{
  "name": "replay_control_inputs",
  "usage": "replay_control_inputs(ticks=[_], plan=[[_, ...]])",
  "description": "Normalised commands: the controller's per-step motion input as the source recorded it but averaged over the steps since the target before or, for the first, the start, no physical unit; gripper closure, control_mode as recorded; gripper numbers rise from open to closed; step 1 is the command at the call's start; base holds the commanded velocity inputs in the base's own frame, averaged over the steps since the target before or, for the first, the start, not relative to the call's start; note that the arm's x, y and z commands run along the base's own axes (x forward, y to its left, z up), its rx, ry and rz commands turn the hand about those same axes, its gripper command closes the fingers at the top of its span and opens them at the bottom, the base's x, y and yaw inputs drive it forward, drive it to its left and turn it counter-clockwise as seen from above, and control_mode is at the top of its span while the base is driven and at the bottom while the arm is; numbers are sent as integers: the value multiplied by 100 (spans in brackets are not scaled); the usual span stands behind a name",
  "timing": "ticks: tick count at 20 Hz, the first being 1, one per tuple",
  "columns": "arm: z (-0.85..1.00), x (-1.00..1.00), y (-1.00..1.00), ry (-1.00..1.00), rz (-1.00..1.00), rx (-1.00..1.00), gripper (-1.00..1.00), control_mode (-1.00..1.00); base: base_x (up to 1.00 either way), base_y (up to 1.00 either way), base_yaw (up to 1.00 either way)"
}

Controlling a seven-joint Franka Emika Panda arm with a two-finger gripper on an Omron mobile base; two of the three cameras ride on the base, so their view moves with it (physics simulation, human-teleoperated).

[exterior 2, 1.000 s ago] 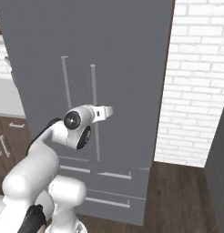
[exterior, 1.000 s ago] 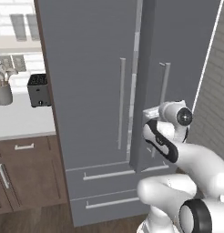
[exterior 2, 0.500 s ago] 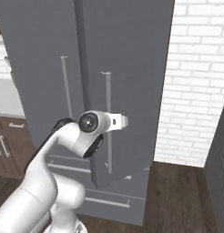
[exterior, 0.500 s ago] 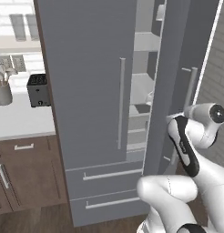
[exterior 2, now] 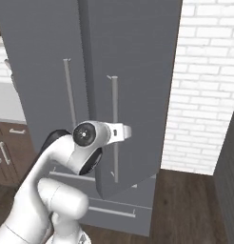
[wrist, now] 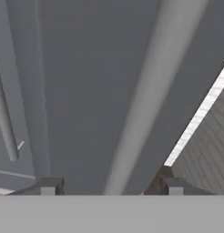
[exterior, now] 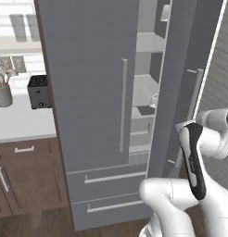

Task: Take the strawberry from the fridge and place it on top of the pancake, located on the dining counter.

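Note:
The tall grey fridge (exterior: 88,92) stands with its right door (exterior: 180,69) swung partly out, so pale shelves (exterior: 146,88) show through the gap. No strawberry can be made out on them from here. My gripper (exterior 2: 124,132) is at the right door's long silver handle (exterior 2: 115,128). In the hand view the gripper (wrist: 111,184) is open: its fingertips (wrist: 50,185) stand wide apart on either side of the handle (wrist: 150,91) and do not press on it. The pancake and the dining counter are out of view.
The left door (exterior: 92,69) is closed, with two drawers (exterior: 111,178) below. Left of the fridge are a white worktop (exterior: 23,122) with a dark toaster (exterior: 39,91) and a utensil pot (exterior: 2,95), over brown cabinets (exterior: 23,171). A white brick wall (exterior 2: 204,95) is to the right.
The right fridge door has swung from slightly ajar to wider open, with my hand following its handle outward. The jaws have parted from the handle.

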Motion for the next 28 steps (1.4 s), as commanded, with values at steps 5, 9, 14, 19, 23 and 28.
replay_control_inputs(ticks=[5,9,14,19,23,28], plan=[[58,-64,72,7,1,-20,-100,-100,0,0,0],[57,26,100,37,0,-28,-100,-100,0,0,0],[10,54,100,30,0,-28,-100,-100,0,0,0],[-5,62,83,15,0,-22,-100,-100,0,0,0],[-18,86,15,11,0,-10,-100,-100,0,0,0],[-20,84,0,1,0,-3,-100,-100,0,0,0]])
